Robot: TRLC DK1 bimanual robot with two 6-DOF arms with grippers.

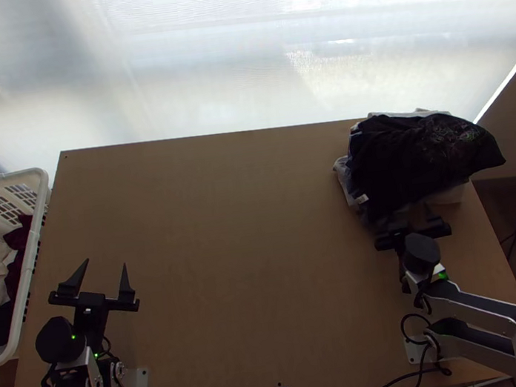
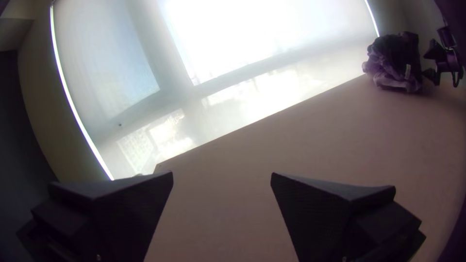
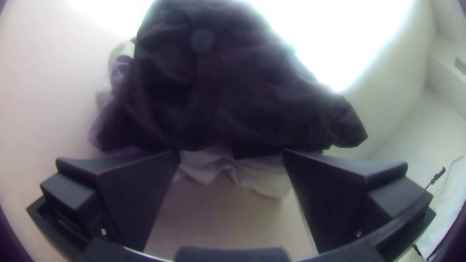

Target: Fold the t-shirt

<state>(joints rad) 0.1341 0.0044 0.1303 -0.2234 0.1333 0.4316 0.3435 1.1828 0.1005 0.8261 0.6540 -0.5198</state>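
Observation:
At the table's back right corner lies a bunched pile of cloth, with a black shirt (image 1: 422, 156) draped on top. My right gripper (image 1: 410, 222) is at the pile's near side, open. In the right wrist view the dark cloth (image 3: 218, 97) lies beyond the right gripper (image 3: 231, 153), with pale cloth (image 3: 242, 174) under it. My left gripper (image 1: 101, 267) stands open over the table's left side, far from the pile. The left wrist view shows the left gripper (image 2: 222, 174) with nothing between its fingers, and the pile (image 2: 395, 60) in the distance.
A white laundry basket (image 1: 27, 294) holding several garments stands against the table's left edge. The wooden table (image 1: 243, 255) stretches between the two arms. A pale translucent screen (image 1: 206, 65) rises behind its far edge. Cables run along the near edge.

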